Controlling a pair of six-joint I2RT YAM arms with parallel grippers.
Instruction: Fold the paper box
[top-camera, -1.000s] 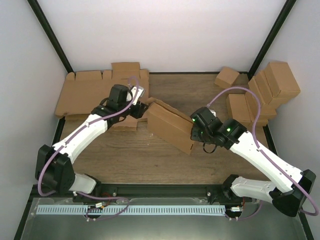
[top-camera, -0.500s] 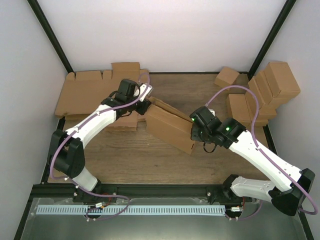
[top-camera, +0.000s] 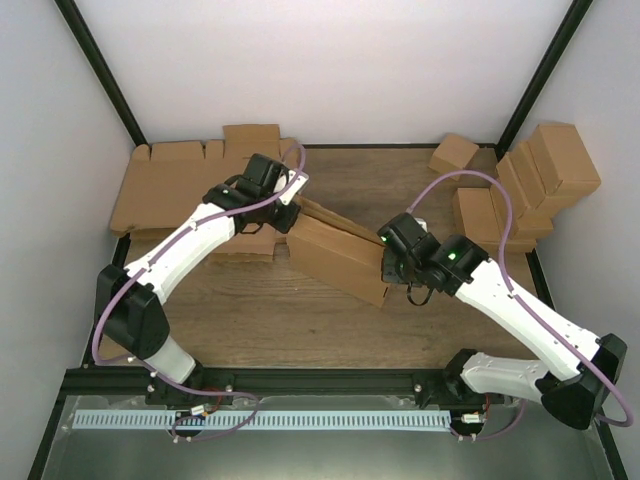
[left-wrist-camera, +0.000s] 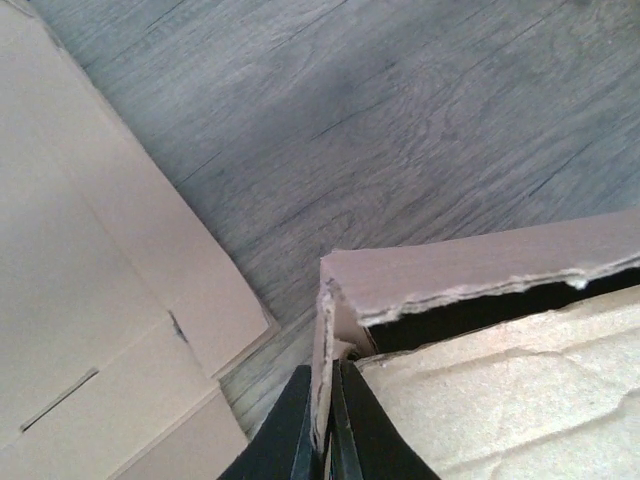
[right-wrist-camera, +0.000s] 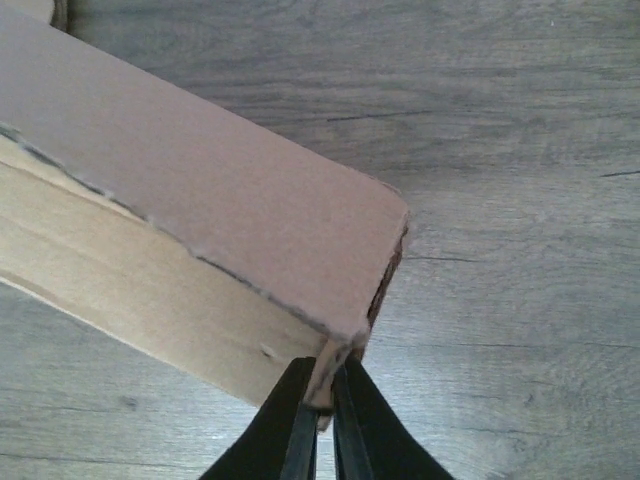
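Note:
The paper box (top-camera: 335, 258) is a brown cardboard mailer, partly folded, lying slantwise in the middle of the table. My left gripper (top-camera: 288, 215) is at its far left corner, shut on a thin side wall of the paper box (left-wrist-camera: 480, 300); the black fingers (left-wrist-camera: 290, 440) pinch the cardboard edge. My right gripper (top-camera: 385, 262) is at the box's right end, shut on a small flap at the corner of the paper box (right-wrist-camera: 200, 200). Its fingers (right-wrist-camera: 285, 430) squeeze that tab. The lid stands slightly ajar, with a dark gap beneath it.
A pile of flat cardboard blanks (top-camera: 180, 185) lies at the back left, also under the left wrist (left-wrist-camera: 90, 300). Several ready-made brown boxes (top-camera: 530, 185) cluster at the back right. Black frame posts rise at both back corners.
My left arm reached further toward the box's far left corner and its gripper closed on the side wall. The right gripper kept its hold; the box barely shifted.

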